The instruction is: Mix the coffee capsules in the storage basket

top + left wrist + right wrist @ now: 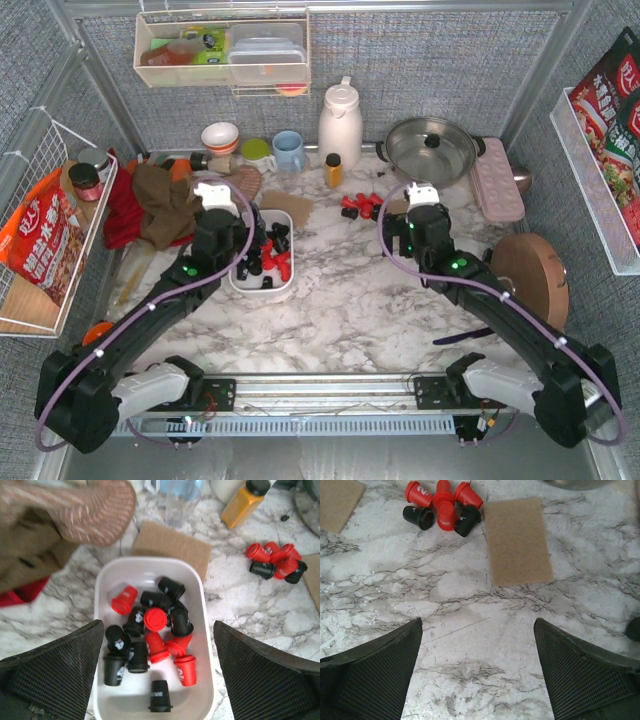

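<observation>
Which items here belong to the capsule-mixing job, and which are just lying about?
Job: white storage basket; coffee capsules inside it; loose capsules outside it.
Lying about: orange-yellow bottle; tan pad; steel pot; white jug; pink tray; blue mug.

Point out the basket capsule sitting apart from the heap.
The black capsule alone at the storage basket's near end, left wrist view; the rest crowd together.

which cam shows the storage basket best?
Left wrist. It looks straight down into the storage basket, so the red and black coffee capsules inside read individually; only the near rim is cropped. Top external shows the basket small and partly covered by the left arm. Right wrist does not show it.
</observation>
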Robot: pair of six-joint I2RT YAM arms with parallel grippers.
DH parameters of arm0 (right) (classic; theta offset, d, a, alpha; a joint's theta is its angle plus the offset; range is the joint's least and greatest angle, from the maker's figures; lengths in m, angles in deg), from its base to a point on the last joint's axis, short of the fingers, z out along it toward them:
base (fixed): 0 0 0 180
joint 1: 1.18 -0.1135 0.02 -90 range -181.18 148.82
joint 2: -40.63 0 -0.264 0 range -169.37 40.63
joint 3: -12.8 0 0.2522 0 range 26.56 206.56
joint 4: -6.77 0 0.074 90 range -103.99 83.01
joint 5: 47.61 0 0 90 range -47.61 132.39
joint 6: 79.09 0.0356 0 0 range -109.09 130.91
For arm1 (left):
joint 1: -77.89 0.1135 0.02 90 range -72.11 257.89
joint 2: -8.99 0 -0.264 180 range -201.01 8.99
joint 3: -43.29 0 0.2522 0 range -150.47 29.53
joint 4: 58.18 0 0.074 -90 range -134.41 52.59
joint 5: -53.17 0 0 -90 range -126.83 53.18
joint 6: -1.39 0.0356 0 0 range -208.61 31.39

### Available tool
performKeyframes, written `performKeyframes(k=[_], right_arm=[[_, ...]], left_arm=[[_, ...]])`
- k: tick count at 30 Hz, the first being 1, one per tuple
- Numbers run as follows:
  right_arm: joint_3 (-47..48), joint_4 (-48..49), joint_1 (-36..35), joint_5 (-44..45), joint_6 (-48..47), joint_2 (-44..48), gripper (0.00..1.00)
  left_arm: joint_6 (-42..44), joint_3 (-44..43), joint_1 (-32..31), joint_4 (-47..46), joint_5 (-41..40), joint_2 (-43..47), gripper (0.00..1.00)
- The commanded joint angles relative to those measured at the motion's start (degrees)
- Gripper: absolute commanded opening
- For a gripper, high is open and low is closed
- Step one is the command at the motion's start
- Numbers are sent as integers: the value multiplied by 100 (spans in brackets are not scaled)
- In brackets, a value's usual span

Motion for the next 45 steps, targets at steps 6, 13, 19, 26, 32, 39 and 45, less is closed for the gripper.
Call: performKeyframes(k=[6,13,19,26,32,39,45], right_arm=[[656,742,65,-156,138,-1435,92],[2037,754,120,-421,277,-3207,84],[3312,492,229,-466,343,-4634,76],[4342,-88,289,-159,388,-5645,65],[4414,-299,345,-77,573,-5807,61],[4482,-344,419,-177,562,-6031,51],[4606,-384,490,-324,598,-6175,47]], left_arm=[[1047,-775,4,1272,133,558,99],[1221,5,4,459,849,939,99],[944,-2,22,527,1115,776,99],[708,274,20,203,1244,1082,99],[730,355,31,113,1174,1295,99],[752,374,31,121,1107,1295,99],[752,352,30,142,1105,1209,99]])
